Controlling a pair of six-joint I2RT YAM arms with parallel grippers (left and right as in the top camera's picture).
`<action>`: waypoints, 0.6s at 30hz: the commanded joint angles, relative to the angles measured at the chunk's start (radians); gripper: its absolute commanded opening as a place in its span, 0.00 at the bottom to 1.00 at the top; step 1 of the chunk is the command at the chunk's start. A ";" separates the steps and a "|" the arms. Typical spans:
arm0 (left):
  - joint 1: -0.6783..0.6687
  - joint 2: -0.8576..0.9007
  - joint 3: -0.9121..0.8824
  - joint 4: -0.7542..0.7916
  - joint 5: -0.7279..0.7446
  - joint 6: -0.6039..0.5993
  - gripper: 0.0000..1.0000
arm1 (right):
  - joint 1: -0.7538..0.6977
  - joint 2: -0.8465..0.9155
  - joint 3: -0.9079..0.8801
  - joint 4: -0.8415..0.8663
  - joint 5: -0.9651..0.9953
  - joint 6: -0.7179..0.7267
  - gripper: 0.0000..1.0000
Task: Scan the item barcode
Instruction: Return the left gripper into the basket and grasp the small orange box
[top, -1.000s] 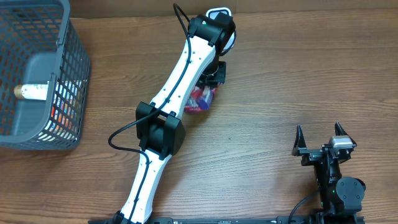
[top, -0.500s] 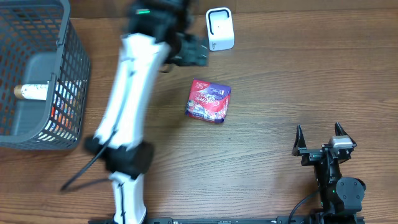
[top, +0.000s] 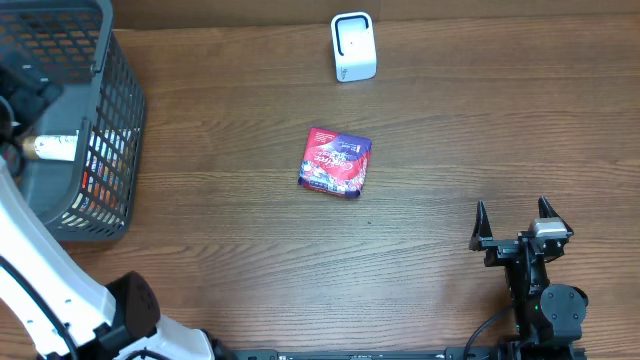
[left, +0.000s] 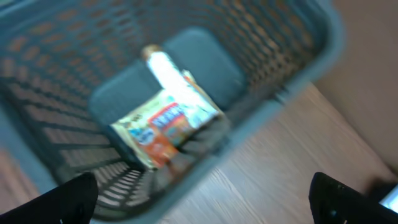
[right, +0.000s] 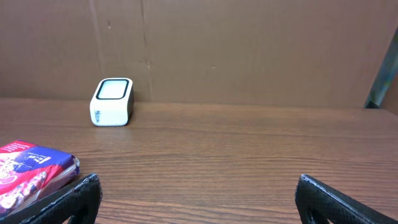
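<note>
**Left gripper over basket, pick pending before scan**

The purple packet (top: 336, 163) lies flat on the table, touching nothing, between the scanner (top: 352, 46) and the near edge. No barcode can be made out on its upper face. The scanner stands upright at the far edge.

The basket (top: 112, 130) sits at the left edge. An orange packet (left: 165, 124) and a white tube (left: 163, 65) are seen inside, the tube against the packet's far end. That view is blurred, so contact cannot be confirmed.

The left gripper (left: 203, 180) hangs over the basket, fingers spread wide, nothing between them. The right gripper (top: 510, 212) sits near the right front edge, spread and empty, well apart from the purple packet.

Step judged: a reach into the basket for the orange packet.
- The descent should be centred on the packet, fingers set across its narrow side.
- The basket wall and the tube should be kept clear.
- The jaws should be closed only once the packet is straddled.
- The barcode face should be located before anything is presented to the scanner.
</note>
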 joint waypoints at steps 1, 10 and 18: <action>0.045 0.046 0.004 0.034 -0.063 -0.055 1.00 | -0.005 -0.008 -0.011 0.006 0.010 -0.004 1.00; 0.134 0.177 0.004 0.082 -0.067 -0.049 1.00 | -0.005 -0.008 -0.011 0.006 0.010 -0.004 1.00; 0.139 0.339 0.004 0.063 -0.058 0.093 1.00 | -0.005 -0.008 -0.011 0.006 0.010 -0.004 1.00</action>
